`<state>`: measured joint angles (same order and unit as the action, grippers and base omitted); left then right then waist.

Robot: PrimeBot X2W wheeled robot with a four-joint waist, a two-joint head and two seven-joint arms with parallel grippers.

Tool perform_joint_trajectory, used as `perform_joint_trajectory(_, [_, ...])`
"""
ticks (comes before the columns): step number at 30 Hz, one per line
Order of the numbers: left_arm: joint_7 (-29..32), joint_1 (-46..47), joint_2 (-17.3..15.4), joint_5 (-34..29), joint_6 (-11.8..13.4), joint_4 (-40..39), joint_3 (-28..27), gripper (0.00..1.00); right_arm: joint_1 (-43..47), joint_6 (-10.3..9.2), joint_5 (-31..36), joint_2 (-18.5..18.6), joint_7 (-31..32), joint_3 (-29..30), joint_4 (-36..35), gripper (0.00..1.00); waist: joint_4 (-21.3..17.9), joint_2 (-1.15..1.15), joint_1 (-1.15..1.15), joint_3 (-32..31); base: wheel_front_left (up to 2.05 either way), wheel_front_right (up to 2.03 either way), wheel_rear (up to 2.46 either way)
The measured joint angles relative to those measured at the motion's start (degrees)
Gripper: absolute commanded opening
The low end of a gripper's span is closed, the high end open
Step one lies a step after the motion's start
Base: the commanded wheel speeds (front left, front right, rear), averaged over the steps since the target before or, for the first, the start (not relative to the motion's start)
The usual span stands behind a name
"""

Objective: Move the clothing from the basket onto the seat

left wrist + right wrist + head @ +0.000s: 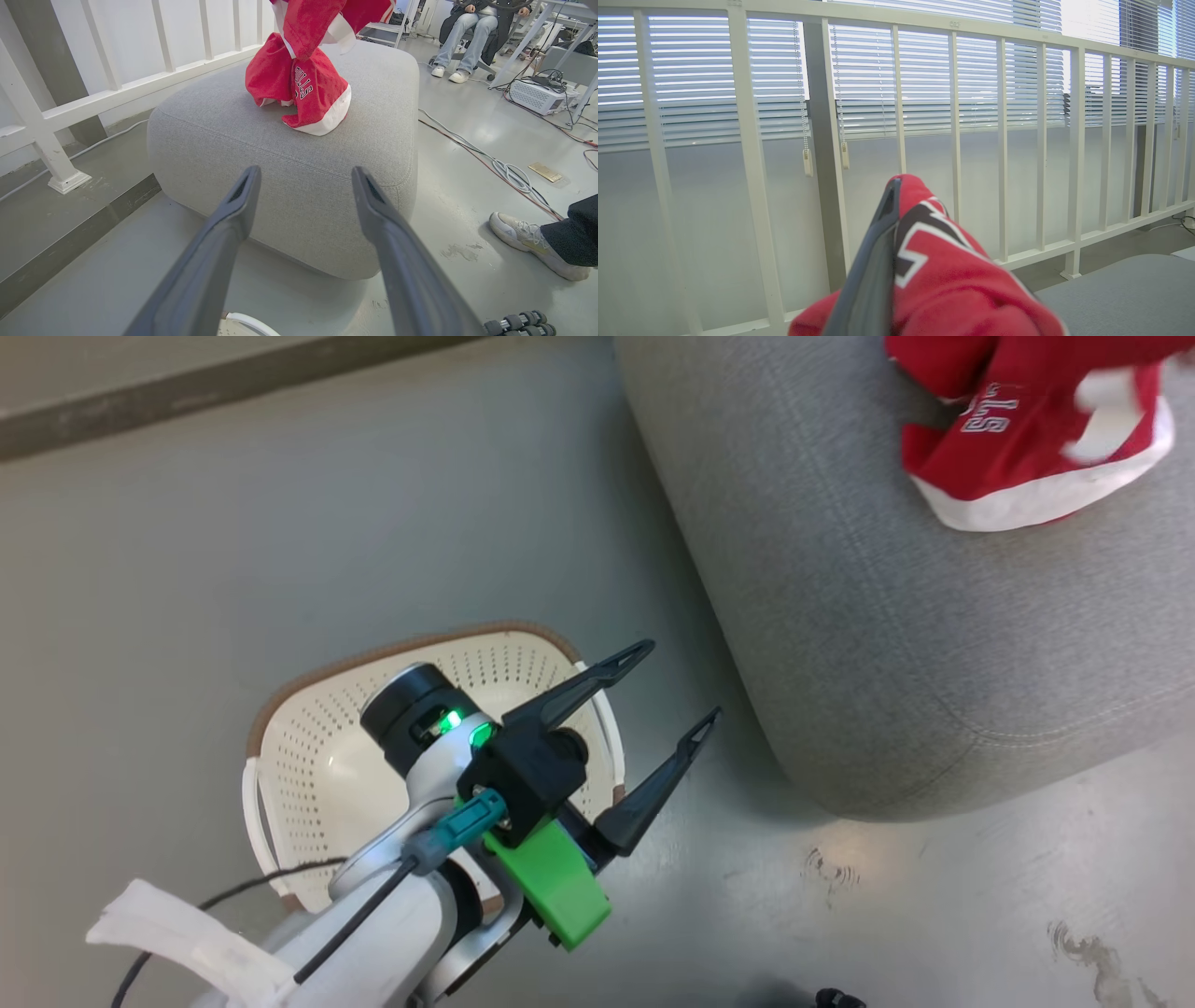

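Note:
The cream basket (308,756) stands on the floor at the lower left, and its perforated inside shows bare. My left gripper (680,683) hovers over its right rim, open and holding nothing, fingers pointing toward the grey seat (887,616). In the left wrist view the open left gripper (304,179) faces the seat (280,154). A red garment with white trim and lettering (303,88) rests on its top. My right gripper (896,186) is shut on a red garment with black-and-white numerals (952,275), raised above the seat (1125,289). Red clothing (1018,439) lies on the seat's top right.
A white railing (117,88) with blinds behind it runs past the seat. A person's foot (528,238) stands on the floor to the right, and another person (467,28) sits farther back. Cables (504,168) and a white box (537,95) lie on the floor there.

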<state>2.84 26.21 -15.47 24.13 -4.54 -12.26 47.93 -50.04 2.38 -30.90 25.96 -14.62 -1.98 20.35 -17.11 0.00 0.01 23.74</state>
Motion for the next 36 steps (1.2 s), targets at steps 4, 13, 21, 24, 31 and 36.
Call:
perform_joint_trajectory(4, [0.7,1.5,0.1,-0.6,-0.1,-1.1,0.2,1.00,-3.0,-0.04,-0.5,2.2,-0.1,1.7,2.0,0.00,1.0,0.00,0.00,2.1,0.00,0.00,0.00])
perform_joint_trajectory(13, [2.2,4.5,0.0,-1.4,-0.5,-2.2,0.3,1.00,-3.8,-0.03,-1.0,2.6,0.0,1.8,9.9,0.00,3.4,0.00,0.00,7.4,0.00,0.00,0.00])
perform_joint_trajectory(21, [2.6,5.9,-0.2,-1.7,-0.8,-2.1,0.3,1.00,-3.2,-0.07,-2.5,0.3,0.0,2.3,18.3,0.00,5.3,0.00,0.00,11.8,0.00,0.00,0.00])
perform_joint_trajectory(24, [2.3,6.1,-0.5,-1.7,-0.8,-1.3,0.2,1.00,-2.5,-0.41,-3.6,-1.7,0.1,2.0,22.0,0.00,6.1,0.00,0.01,13.0,0.00,0.00,0.00])
perform_joint_trajectory(31, [1.5,6.7,-0.6,-1.7,-1.0,-0.3,0.2,1.00,-2.4,0.32,-3.7,-2.5,0.0,1.2,25.0,0.00,6.2,0.00,0.00,13.1,0.00,0.00,0.00])
perform_joint_trajectory(36, [0.7,6.7,-0.6,-1.7,-1.2,0.7,0.3,1.00,-2.4,1.16,-3.3,-2.7,0.0,0.1,26.8,0.48,5.9,0.00,0.00,12.3,0.00,0.00,0.00])
